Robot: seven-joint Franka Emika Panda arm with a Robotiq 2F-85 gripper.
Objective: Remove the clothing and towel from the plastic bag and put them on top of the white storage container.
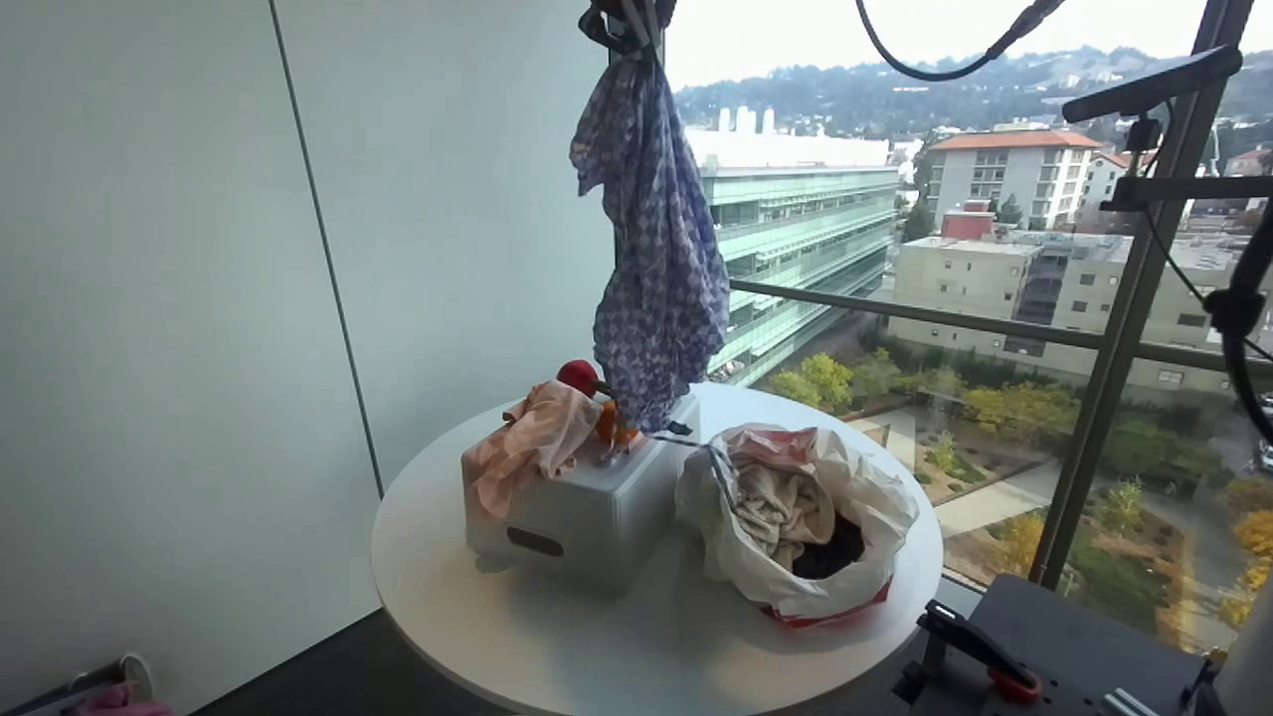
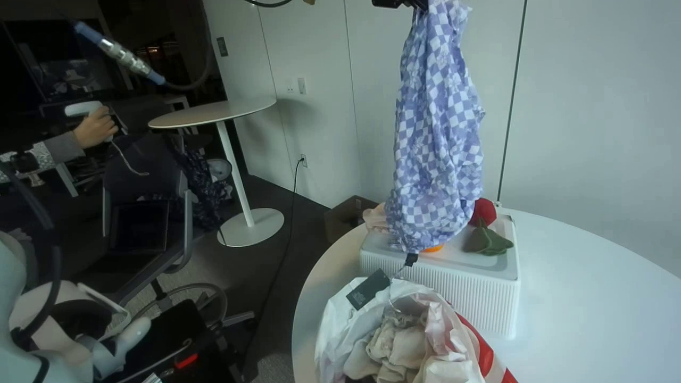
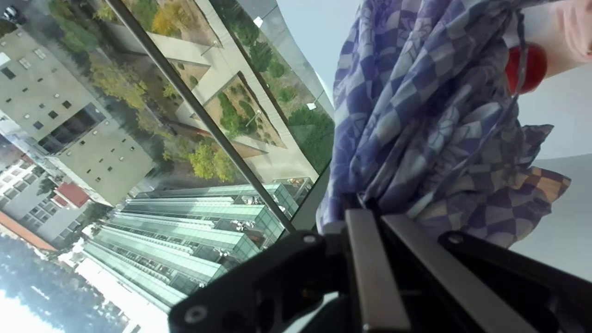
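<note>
The plastic bag [image 1: 880, 497] sits on the round white table [image 1: 423, 582] with its mouth gaping upward, and inside I make out a bunched beige cloth [image 1: 781, 505] with a dark item [image 1: 833, 552] beside it, too shadowed for me to name. Just beside the bag stands the white storage container [image 1: 602, 522]; on its top I see a peach cloth [image 1: 537, 438] draped down over the side, a red object [image 2: 483, 211] with green leaves [image 2: 492, 242], and an orange item [image 1: 614, 426] partly covered from my cameras. I can't see inside the container. The gripper [image 3: 375, 214] has its fingers [image 3: 372, 268] drawn together, pinching the gathered end of a purple-and-white checked cloth [image 2: 439, 133], which hangs full length, out of the bag and above the container. I can't tell whether its lower end touches the container's top. A dark tag [image 2: 368, 289] shows at the bag's rim in an exterior view, a thin string [image 1: 686, 442] leading toward the foot of the checked cloth; how it is fastened is too small to make out. The gripper is cut off by the top edge in both exterior views, and in an exterior view the near part of the bag drops below the bottom edge. In my wrist view the fabric hides much of what lies beyond.
</note>
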